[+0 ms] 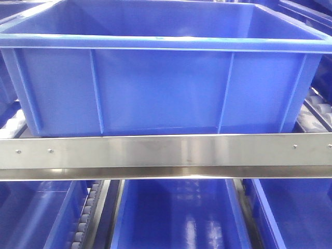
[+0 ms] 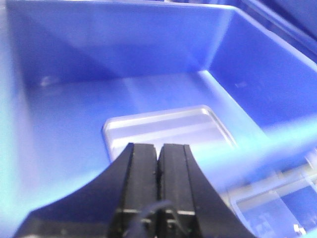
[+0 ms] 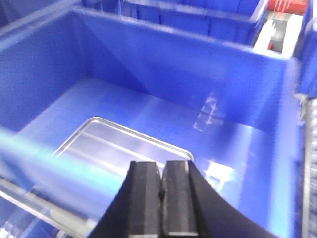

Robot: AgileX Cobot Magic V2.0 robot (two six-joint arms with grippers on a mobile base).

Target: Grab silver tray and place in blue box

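Looking near to far, line by line:

Left gripper [image 2: 158,163]: fingers pressed flat together with nothing between them, so it's carrying nothing. It sits above the near rim looking down into the crate, which reads like an arm that has no job left in there.

Right gripper [image 3: 161,181]: same deal, both pads closed tight on empty air. It hovers over the near edge on its side, clear of the tray.

Silver tray [image 3: 121,148]: lying flat on the floor of the crate, open side up, rim all round and a plain flat inside showing. Neither gripper touches it. In the left wrist view it sits toward the near wall [image 2: 168,129], with bare blue floor behind it. Flat on the bottom is the stable spot, nothing for it to tip against.

Blue box [image 1: 155,88]: big deep crate on a shelf, tall walls all around the tray. From the front camera the tray can't be seen at all, the wall hides it.

Steel rail [image 1: 166,155]: shiny bar running across the front of the shelf just below the crate, probably a lip that stops it sliding off.

Other blue crates [image 1: 171,218]: more of them on the level below and off to the sides.

Task status: judging by where the tray lies, the placing looks done.
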